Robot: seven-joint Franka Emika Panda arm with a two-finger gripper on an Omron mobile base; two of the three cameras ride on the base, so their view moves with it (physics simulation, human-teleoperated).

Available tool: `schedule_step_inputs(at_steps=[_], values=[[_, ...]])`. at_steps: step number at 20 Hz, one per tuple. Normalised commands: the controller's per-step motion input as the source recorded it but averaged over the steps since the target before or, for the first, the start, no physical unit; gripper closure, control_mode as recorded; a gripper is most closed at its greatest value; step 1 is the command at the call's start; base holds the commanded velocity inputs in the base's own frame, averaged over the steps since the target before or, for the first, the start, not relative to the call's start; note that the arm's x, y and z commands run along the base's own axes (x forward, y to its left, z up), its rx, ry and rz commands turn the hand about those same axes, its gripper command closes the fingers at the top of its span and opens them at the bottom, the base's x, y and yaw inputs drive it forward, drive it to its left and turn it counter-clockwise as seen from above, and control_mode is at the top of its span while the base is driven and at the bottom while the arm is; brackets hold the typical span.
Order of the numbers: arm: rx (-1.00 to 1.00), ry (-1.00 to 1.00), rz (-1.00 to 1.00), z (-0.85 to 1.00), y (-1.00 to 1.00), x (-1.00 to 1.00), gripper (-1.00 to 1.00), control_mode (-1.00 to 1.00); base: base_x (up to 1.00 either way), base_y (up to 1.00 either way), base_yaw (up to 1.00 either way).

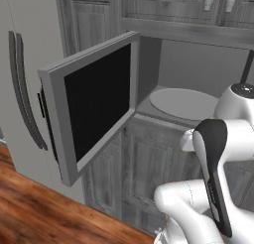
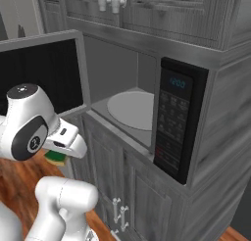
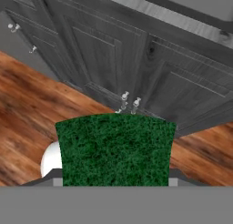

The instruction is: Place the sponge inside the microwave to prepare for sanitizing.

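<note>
Right base view: jaws clamp sponge [image 2: 56,157] below microwave [image 2: 147,112] sill; door [image 1: 94,106] swung wide, turntable [image 2: 132,110] bare.

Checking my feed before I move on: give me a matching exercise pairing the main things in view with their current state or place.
Things:
1. green-topped yellow sponge
2. grey-framed black glass microwave door
3. round grey turntable
4. black keypad panel with digital display

States or places:
A. swung wide open
B. bare, inside the oven cavity
C. held in the gripper, below the opening
D. right of the cavity, digits lit

Pairs: 1-C, 2-A, 3-B, 4-D
</note>
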Motion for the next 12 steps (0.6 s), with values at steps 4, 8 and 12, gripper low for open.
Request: schedule_step_inputs(at_steps=[4,8,12], values=[[0.0,0.0,0.0,0.0,0.0,0.0,1.0,-1.0,0.0,0.0,0.0],[-0.04,-0.04,0.0,0.24,0.05,0.0,1.0,-1.0,0.0,0.0,0.0],[-0.13,-0.13,-0.01,0.45,0.06,0.0,1.0,-1.0,0.0,0.0,0.0]])
